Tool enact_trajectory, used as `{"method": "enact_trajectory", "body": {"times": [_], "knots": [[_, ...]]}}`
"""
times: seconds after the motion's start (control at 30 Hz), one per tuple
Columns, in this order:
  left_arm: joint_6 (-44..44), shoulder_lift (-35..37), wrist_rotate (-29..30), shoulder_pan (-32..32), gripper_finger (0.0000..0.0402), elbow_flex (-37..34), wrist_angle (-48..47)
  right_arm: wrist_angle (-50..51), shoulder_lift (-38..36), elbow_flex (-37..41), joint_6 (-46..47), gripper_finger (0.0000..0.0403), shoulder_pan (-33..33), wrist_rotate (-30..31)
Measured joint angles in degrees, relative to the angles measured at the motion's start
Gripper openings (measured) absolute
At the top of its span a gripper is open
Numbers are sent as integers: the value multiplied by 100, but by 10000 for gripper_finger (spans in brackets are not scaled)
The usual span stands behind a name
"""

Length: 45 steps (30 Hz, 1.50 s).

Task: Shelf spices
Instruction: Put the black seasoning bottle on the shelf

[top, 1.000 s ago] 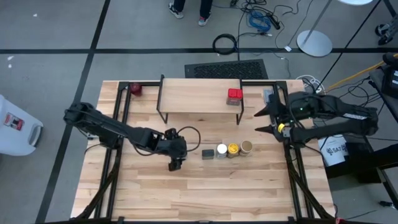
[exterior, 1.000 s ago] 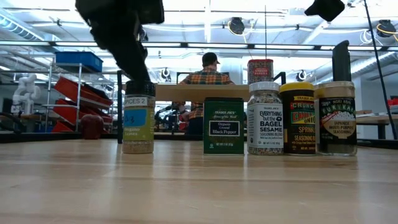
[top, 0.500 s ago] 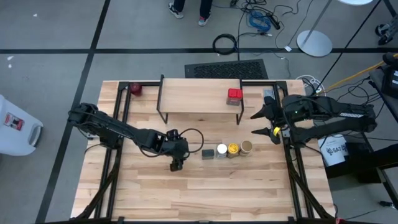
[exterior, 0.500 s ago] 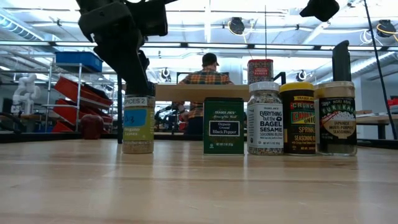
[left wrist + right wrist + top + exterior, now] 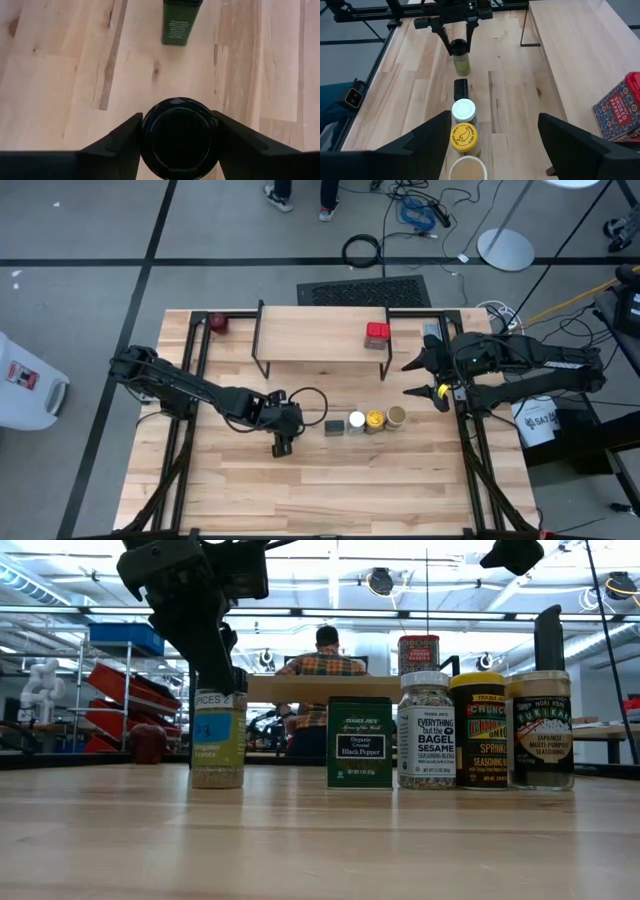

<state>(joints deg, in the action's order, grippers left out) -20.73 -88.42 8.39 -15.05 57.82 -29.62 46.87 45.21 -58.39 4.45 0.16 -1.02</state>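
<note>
Left gripper (image 5: 281, 446) stands over mid-table, left of the spice row. Its fingers (image 5: 122, 142) close against both sides of a dark-capped jar (image 5: 219, 740), which stands upright on the table (image 5: 330, 480); the wrist view shows both pads touching the cap.

Right of that jar, apart from it, stands a green tin (image 5: 360, 742), then a white-capped jar (image 5: 356, 421), a yellow-topped jar (image 5: 375, 420) and a tan-topped jar (image 5: 396, 416), close together in one line.

The shelf (image 5: 300, 335) sits at the table's far edge; a red tin (image 5: 377, 333) rests near its right end.

Right gripper (image 5: 425, 378) hovers at the table's right edge beside the shelf, jaws spread wide, holding nothing.
</note>
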Motion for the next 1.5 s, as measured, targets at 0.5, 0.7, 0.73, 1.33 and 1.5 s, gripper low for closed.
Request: {"method": "enact_trajectory", "body": {"times": [0.5,0.7,0.73,1.33,1.5], "knots": [[-144,2,-140,0,218,163,-210,-140,-7,174,-87,286,0,-7],[-142,4,-135,-2,219,714,-743,-570,-4,799,-96,286,0,-15],[-142,5,-133,-2,219,801,-805,-628,-2,889,-69,286,0,-14],[867,9,205,980,219,3142,-1758,-1241,-4,1191,300,286,763,233],[1425,9,211,1596,219,3695,-1742,-1240,-4,1191,421,286,1008,500]]}}
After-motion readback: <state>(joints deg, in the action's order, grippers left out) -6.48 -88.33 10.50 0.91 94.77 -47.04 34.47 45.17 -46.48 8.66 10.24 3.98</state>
